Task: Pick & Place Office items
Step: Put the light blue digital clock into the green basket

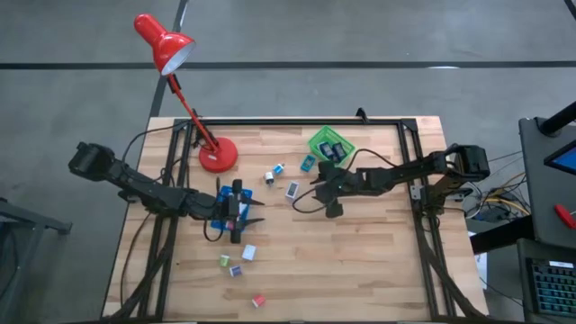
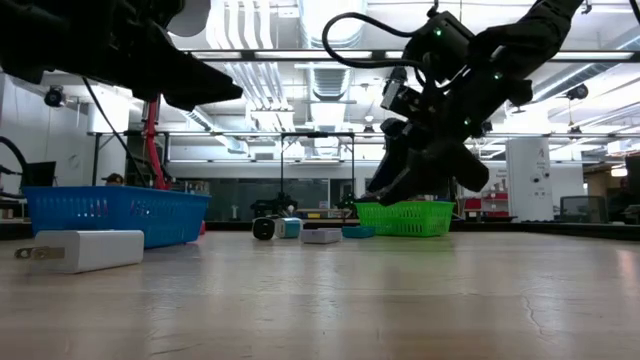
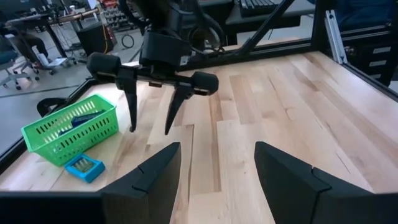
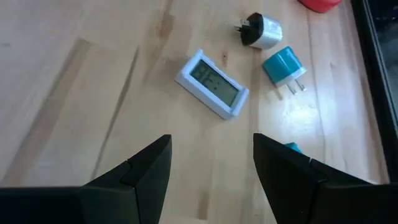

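Wooden planks make up the surface (image 1: pixel 360 261) beneath my two arms, and much on it is hard for me to read. Under my left arm sits a blue tray (image 2: pixel 110 212); from above my own left pincer (image 1: pixel 253 219) covers most of it, so I cannot tell what lies inside. At table height its wall hides the contents too. The green basket (image 1: pixel 331 145) at the far edge holds some dark flat pieces, too small to name; my left wrist camera shows one blue piece inside it and a teal flat piece (image 3: pixel 84 167) just outside on the wood. My left pincer hangs half open over the tray with nothing between its fingers. My right pincer (image 1: pixel 317 192) hovers mid-surface, fingers parted and empty, near a white rectangular piece with a grey screen (image 4: pixel 212 84). Beyond that lie a white plug (image 4: pixel 262 30) and a teal plug (image 4: pixel 283 66), close together but apart. More small office items, among them a white block (image 1: pixel 249 253) and a red one (image 1: pixel 258 300), are scattered nearer the front edge. A red lamp (image 1: pixel 165 42) stands at the far left, its base partly cut off in my right wrist camera.
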Action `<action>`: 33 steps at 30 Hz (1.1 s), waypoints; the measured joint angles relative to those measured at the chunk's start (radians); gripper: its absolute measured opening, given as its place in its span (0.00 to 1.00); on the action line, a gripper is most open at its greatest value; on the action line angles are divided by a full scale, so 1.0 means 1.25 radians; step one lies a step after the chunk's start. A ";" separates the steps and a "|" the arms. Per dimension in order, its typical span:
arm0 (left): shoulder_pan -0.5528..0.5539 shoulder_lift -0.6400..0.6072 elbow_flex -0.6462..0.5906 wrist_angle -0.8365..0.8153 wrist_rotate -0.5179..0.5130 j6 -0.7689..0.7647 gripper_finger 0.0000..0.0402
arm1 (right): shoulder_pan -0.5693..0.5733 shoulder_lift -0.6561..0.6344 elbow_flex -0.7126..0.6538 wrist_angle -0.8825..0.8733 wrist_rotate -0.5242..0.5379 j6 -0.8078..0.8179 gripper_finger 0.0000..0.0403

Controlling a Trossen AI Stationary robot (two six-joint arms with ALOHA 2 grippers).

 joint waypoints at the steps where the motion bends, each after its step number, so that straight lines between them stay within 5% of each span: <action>1: 0.000 0.000 0.000 0.000 0.000 -0.001 0.52 | 0.000 0.000 0.000 0.007 0.003 0.016 0.54; 7: 0.000 0.000 -0.001 -0.002 -0.001 -0.002 0.52 | -0.025 0.000 0.039 -0.068 0.070 0.110 0.59; 15: 0.000 0.000 -0.001 -0.003 0.000 -0.002 0.52 | -0.056 0.000 0.101 -0.186 0.075 0.129 0.77; 22: 0.000 0.000 -0.001 -0.003 0.001 -0.002 0.52 | -0.080 0.036 0.183 -0.353 0.066 0.026 0.88; 33: 0.000 0.000 -0.001 -0.009 0.002 -0.008 0.52 | -0.161 0.194 0.398 -0.613 0.049 -0.144 0.87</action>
